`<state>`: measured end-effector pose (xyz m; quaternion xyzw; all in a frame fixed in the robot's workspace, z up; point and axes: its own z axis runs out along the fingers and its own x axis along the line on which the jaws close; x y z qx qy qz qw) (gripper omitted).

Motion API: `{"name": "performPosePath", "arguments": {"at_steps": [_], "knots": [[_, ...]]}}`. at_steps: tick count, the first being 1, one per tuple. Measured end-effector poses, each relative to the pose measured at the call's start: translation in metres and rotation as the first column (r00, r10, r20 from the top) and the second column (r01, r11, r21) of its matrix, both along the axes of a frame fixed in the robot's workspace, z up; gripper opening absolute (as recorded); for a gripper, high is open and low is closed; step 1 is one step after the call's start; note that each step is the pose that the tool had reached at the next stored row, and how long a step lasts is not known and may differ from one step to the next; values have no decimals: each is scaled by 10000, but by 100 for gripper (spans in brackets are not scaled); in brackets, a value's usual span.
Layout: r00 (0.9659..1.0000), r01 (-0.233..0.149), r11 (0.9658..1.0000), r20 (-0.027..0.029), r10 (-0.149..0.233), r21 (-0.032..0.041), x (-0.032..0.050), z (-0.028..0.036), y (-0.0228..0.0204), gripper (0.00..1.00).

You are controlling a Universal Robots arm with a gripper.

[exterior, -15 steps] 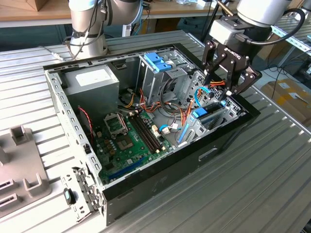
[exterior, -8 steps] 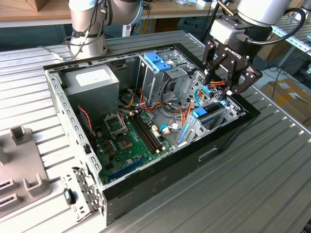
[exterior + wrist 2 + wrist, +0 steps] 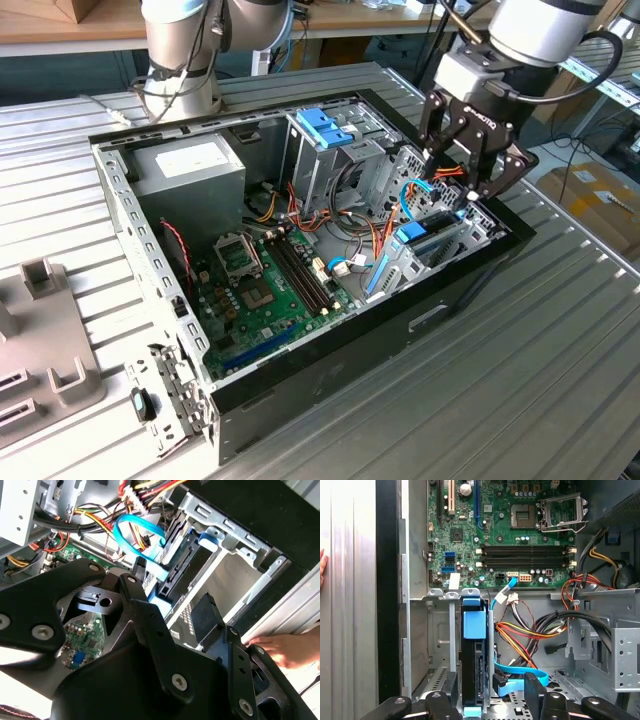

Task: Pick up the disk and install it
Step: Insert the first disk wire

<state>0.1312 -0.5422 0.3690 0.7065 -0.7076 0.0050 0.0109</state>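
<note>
Finds the disk (image 3: 472,652) standing on edge inside the bay (image 3: 440,645), framed by a light-blue carrier, in the first wrist view. Places the gripper (image 3: 492,680) directly over the bay, jaws partly open, with fingers (image 3: 535,690) standing one to each side of the disk. Cannot confirm contact with either face. Judges nothing clamped at present.

Notes a flat blue cable (image 3: 520,672) just beside the bay, on the side away from the case wall (image 3: 387,605), and a bundle of coloured wires (image 3: 530,630) near it. Notes the board (image 3: 520,545) beyond the bay. Records a person's hand (image 3: 280,650) resting outside the case wall near the bay, in the second wrist view.

Judges the step in hand as seating the disk in the bay, and judges it close to done. Cannot confirm latching of the carrier.

To do it well:
- Keep the wrist square to the bay, for true travel of the carrier in its guides.
- Press evenly along the disk's exposed edge, never on one corner.
- Keep the cable-side finger off the blue cable.
- Hold force low, given the thin bay walls.

Flags the hand near the bay as a hazard.
</note>
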Motion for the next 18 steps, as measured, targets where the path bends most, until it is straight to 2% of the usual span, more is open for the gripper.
{"name": "performPosePath", "arguments": {"at_steps": [4, 8, 11, 18], "knots": [[10000, 0, 10000, 0, 0, 0, 34, -28, 0, 64], [10000, -1, 10000, 0, 1, -2, 47, -83, -1, 64], [10000, 1, 10000, 0, -1, -1, 51, -88, -15, 64], [10000, 0, 10000, 0, 0, -1, 52, -88, -17, 64]]}}
